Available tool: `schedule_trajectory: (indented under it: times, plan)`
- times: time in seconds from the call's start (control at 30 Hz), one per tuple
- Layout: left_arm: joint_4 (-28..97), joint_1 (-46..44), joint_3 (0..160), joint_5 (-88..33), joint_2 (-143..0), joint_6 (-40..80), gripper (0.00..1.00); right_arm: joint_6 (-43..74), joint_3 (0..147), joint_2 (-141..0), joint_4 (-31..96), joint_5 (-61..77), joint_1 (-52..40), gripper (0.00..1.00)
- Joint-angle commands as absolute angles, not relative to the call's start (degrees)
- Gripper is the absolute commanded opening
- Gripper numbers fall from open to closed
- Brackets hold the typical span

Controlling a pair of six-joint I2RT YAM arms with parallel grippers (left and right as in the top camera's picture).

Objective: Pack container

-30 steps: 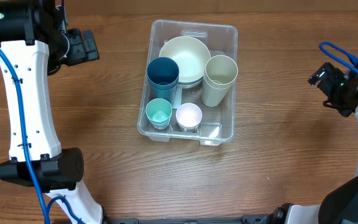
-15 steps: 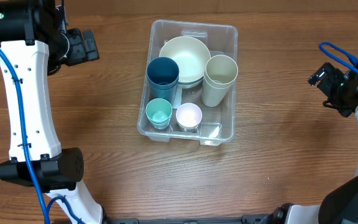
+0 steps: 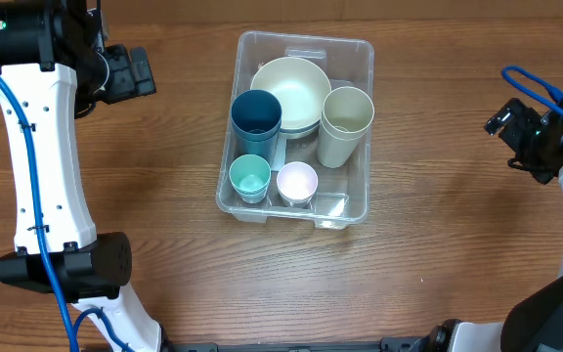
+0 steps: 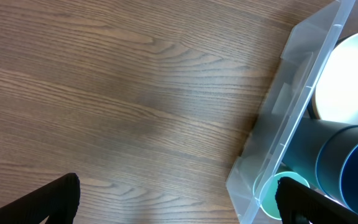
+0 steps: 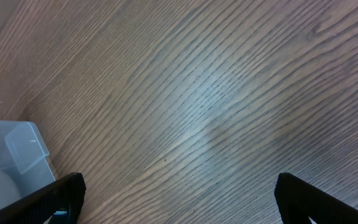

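Brown wood-grain table (image 3: 164, 244), soft glare

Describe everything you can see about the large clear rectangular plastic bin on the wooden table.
The large clear rectangular plastic bin has rounded corners, a raised rim and see-through walls. It sits flat and upright on the wooden table, near the centre, its long side running away from the robot. Inside stand a cream bowl, a dark blue cup, a tall beige cup, a small teal cup and a small pale cup, all mouth up. Nothing else touches it.
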State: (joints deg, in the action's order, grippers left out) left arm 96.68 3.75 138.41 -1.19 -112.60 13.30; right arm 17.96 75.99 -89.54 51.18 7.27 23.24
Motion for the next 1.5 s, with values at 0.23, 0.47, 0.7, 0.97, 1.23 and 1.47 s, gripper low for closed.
schedule_trajectory:
  times: [0.23,0.47,0.7,0.97,1.23,1.47]
  plan:
    - [95.64,3.62,138.87,-0.19,-111.81,11.53,1.00,17.56,76.97,-89.41,51.05,7.79,23.44,1.00]
    - [86.61,0.12,137.23,-1.58,-105.58,5.06,1.00,17.56,76.97,-89.41,51.05,7.79,23.44,1.00]
    - [68.99,-3.64,119.81,-1.76,-90.76,-3.75,1.00,17.56,76.97,-89.41,51.05,7.79,23.44,1.00]
    - [45.71,-3.77,85.36,-2.59,-67.68,-4.71,1.00,17.56,76.97,-89.41,51.07,7.79,23.44,1.00]
    - [28.88,-3.77,52.82,-3.16,-45.10,-4.75,1.00,17.56,76.97,-89.41,51.05,7.79,23.44,1.00]
    - [18.81,-3.75,29.63,-5.15,-27.35,-4.73,1.00,17.56,76.97,-89.41,51.05,7.79,23.44,1.00]
